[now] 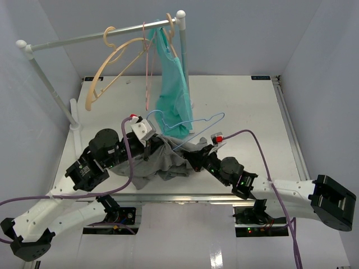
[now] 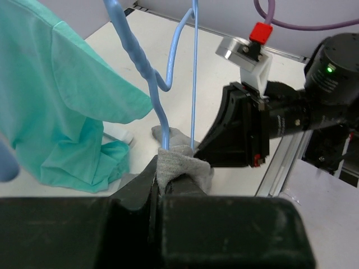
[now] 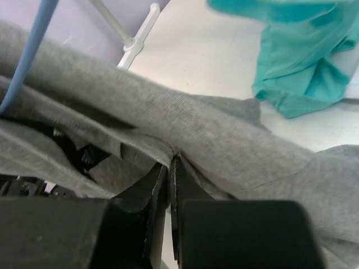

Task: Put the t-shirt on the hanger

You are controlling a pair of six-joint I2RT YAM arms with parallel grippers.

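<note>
The left gripper (image 2: 162, 176) has its fingers pressed together on a small fold of the gray t-shirt (image 1: 168, 162). The wires of the light-blue hanger (image 2: 137, 53) go down into this same fold. The right gripper (image 3: 169, 162) faces it from the other side, and its fingers are also closed, pinching a ridge of the gray cloth. The t-shirt is bunched between the two grippers, above the near part of the white table (image 1: 247, 101). The hanger rises out of it, toward the teal garment (image 1: 171, 84) that hangs from the rail (image 1: 95, 37).
</note>
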